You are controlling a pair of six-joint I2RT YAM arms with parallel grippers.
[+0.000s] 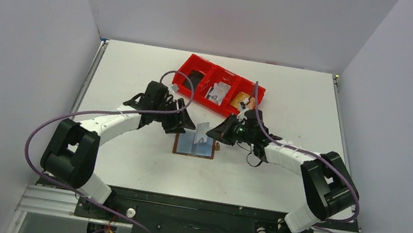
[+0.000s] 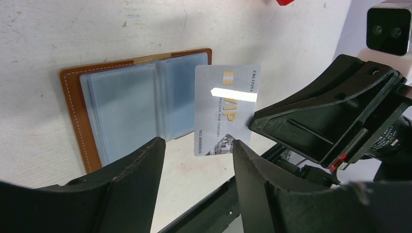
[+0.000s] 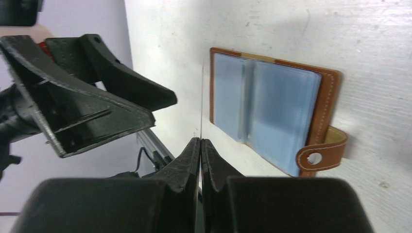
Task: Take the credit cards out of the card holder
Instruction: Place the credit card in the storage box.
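The card holder (image 1: 194, 147) lies open and flat for access, and just beside it the right gripper (image 3: 200, 145), closed on one edge, holds the pale card (image 2: 226, 109) upright and clear, while the left gripper (image 2: 197, 143) has its jaws apart just short of the card.

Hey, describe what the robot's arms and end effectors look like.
The left arm and right arm have white links and black joints, each trailing a looping purple cable. The left end effector and right end effector have matte black, wedge-shaped fingers.
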